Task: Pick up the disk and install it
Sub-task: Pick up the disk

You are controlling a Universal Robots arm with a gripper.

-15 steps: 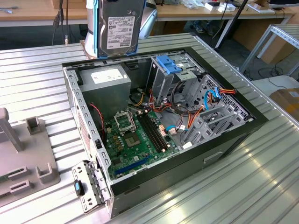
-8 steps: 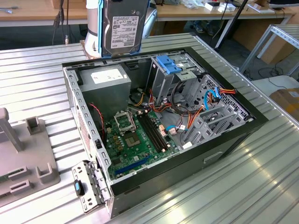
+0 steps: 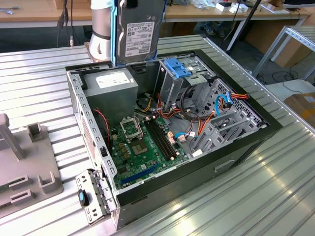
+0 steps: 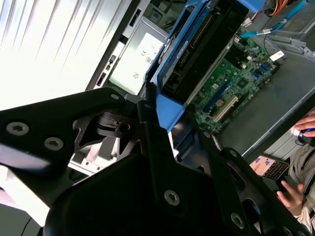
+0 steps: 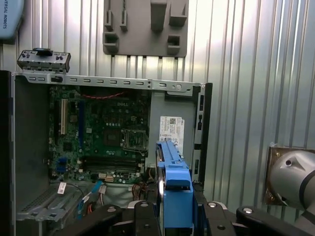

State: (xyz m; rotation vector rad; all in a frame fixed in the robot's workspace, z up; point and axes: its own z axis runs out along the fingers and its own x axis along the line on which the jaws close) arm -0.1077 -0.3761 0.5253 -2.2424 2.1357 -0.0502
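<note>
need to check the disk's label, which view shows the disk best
The exterior view: the disk hangs upright above the open computer case, its labelled face toward the camera. The second wrist view shows its connector edge and blue frame; the first wrist view, mainly the blue frame edge-on.

Blue-framed disk (image 4: pixel 199 51) in hand (image 4: pixel 170 120) over motherboard (image 4: pixel 238 69)

The disk (image 3: pixel 140 34) is showing a dark grey face, a white barcode label and a blue frame. The motherboard (image 3: pixel 142 142) is showing green, and the ribbed worktop (image 3: pixel 256 196) is shining silver.
</note>
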